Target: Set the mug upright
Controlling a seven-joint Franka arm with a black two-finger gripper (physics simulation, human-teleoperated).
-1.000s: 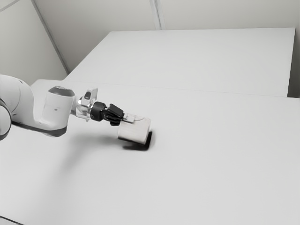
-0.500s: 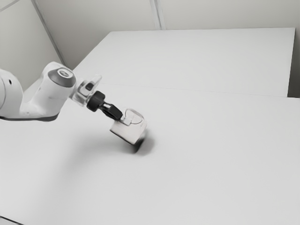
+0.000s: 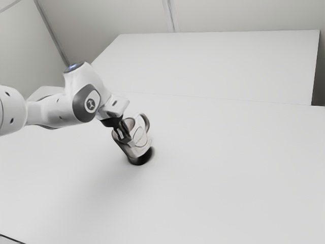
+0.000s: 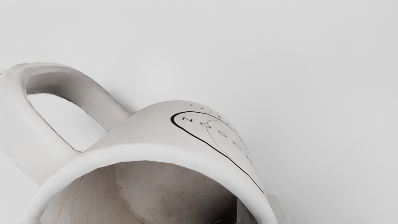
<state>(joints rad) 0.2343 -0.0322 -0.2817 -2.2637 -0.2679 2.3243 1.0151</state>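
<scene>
The white mug (image 3: 140,147) is tilted in the exterior view, its opening facing up and toward the arm and its handle toward the exterior view's right. My gripper (image 3: 127,140) holds its wall near the rim. Seen from the wrist, the mug (image 4: 130,152) shows its rim, inside, handle and a black line drawing. The gripper (image 4: 261,211) has one finger inside the mug and the other against the outside, shut on the wall. Whether the base touches the table cannot be told.
A white table (image 3: 228,178) surrounds the mug, with a dark shadow close by its base. Another white surface (image 3: 213,61) lies behind, near the pale walls. A dark edge crosses the exterior view's lower left corner.
The mug has turned with my hand from lying nearly on its side to a steeper tilt, its opening now visible. The hand has swung to point more downward, and the arm's wrist has rotated.
</scene>
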